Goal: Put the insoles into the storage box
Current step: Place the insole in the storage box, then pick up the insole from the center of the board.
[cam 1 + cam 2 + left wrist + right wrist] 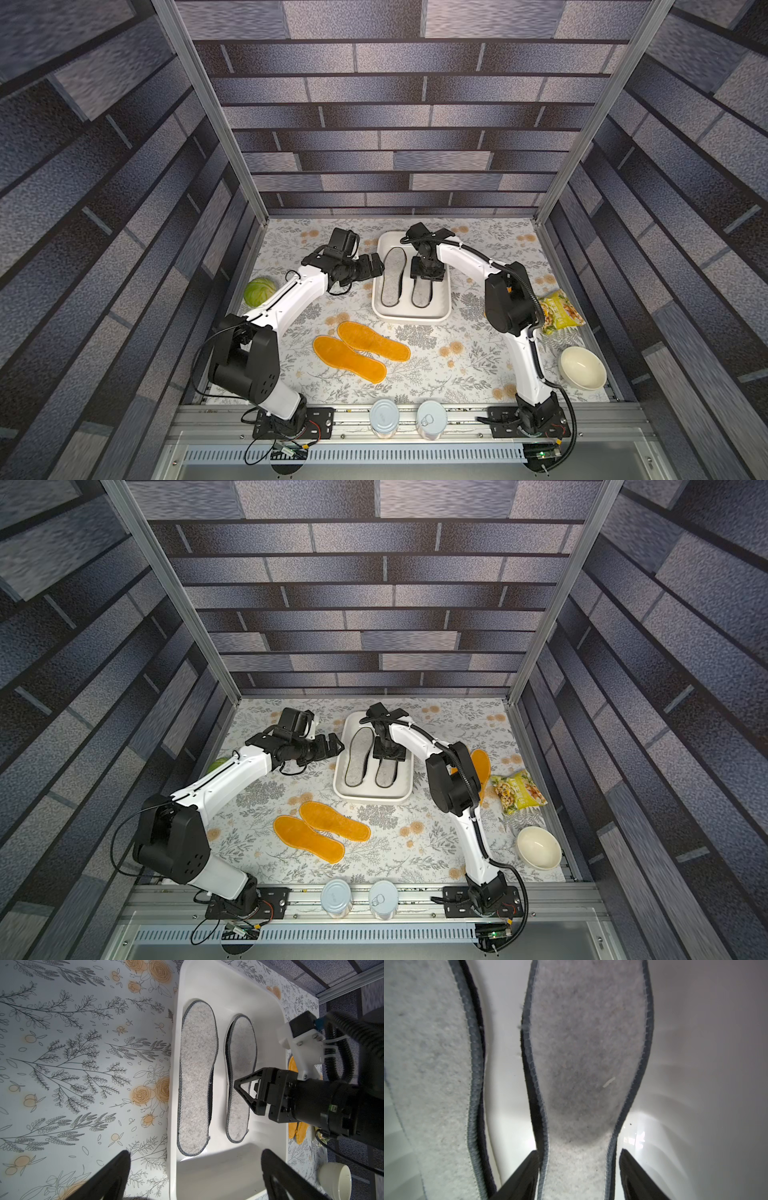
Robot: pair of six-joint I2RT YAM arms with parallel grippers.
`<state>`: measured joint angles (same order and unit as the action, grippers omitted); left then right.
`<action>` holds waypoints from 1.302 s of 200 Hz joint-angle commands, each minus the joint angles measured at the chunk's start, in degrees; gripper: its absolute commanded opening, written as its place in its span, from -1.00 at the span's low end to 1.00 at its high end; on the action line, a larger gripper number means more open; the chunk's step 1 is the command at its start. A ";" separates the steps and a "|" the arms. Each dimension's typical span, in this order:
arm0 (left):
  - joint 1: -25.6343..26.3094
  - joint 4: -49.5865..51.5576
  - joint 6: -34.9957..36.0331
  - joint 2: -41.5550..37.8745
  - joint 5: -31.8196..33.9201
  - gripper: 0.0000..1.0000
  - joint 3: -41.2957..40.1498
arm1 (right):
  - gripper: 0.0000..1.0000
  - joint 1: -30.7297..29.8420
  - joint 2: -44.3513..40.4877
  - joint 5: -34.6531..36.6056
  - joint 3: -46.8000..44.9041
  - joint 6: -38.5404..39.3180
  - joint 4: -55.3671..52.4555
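- Right pincer hung low inside the box, its jaws parted to either side of a grey insole. One finger met the dark edging and the other stood just clear of it, so nothing was gripped.
- That grey insole lay flat and lengthwise on the box floor, on the side nearer the right arm.
- A second grey insole lay beside it in the box, close but apart.
- A black layer showed beneath the edge of the grey insole under the pincer.
- Left pincer hovered just beside the box's left wall, spread wide and empty, pointing toward the box.
- Two orange insoles lay side by side on the table, nearer the arm bases than the box and well apart from both pincers.
- More orange fabric showed in a top view to the right of the box, mostly hidden behind the right arm.
- A cream bowl and a snack bag sat at the table's right edge, and a cabbage at its left.
- Two tins stood on the front rail.
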<state>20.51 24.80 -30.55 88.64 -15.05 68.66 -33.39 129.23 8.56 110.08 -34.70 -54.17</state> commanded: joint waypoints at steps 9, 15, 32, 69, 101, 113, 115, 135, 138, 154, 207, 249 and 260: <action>-0.16 0.34 -0.83 -0.84 -0.16 1.00 0.33 | 0.30 -0.36 -1.76 0.01 -0.75 0.15 -1.46; -0.19 0.34 -0.83 -0.84 -0.07 1.00 0.33 | 0.31 -0.36 -1.99 -0.03 -0.75 0.25 -1.38; -0.19 0.45 -0.89 -0.92 0.11 1.00 0.34 | 0.32 -0.38 -2.61 0.00 -0.75 0.50 -1.37; -0.10 0.52 -0.93 -1.13 0.19 0.99 0.24 | 0.36 -0.30 -4.71 -0.04 -1.17 1.10 -1.37; 0.05 0.77 -1.01 -1.39 0.63 1.00 0.33 | 0.45 -0.34 -7.07 0.23 -2.19 1.11 -1.34; 0.17 0.79 -1.01 -1.45 0.80 0.99 0.24 | 0.47 -0.36 -7.73 -0.14 -2.62 1.10 -1.16; 0.19 0.78 -0.99 -1.45 0.81 1.00 0.24 | 0.47 -0.36 -7.82 -0.19 -2.71 1.12 -1.12; 0.22 1.05 -0.96 -1.54 1.06 1.00 0.31 | 0.51 -0.45 -9.04 -0.82 -3.49 1.25 -0.89; 0.21 1.12 -1.00 -1.62 1.19 1.00 0.33 | 0.52 -0.53 -9.34 -0.95 -3.64 1.32 -0.85; 0.17 1.86 -0.96 -1.80 2.09 0.99 0.50 | 0.53 -0.63 -11.24 -2.04 -5.18 1.72 0.01; -0.71 3.05 -2.43 -4.11 4.93 1.00 -1.11 | 0.53 -0.72 -22.22 -10.73 -14.20 8.04 8.68; -2.24 4.36 -4.37 -7.43 6.67 0.99 -3.76 | 0.53 -0.72 -29.78 -14.72 -20.09 13.75 11.31; -2.56 4.70 -4.93 -8.52 7.31 1.00 -4.70 | 0.53 -0.72 -31.67 -15.19 -22.01 14.92 12.12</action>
<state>18.87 26.74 -33.45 83.37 -10.24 66.11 -33.65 101.10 -3.55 91.85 -24.25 -44.42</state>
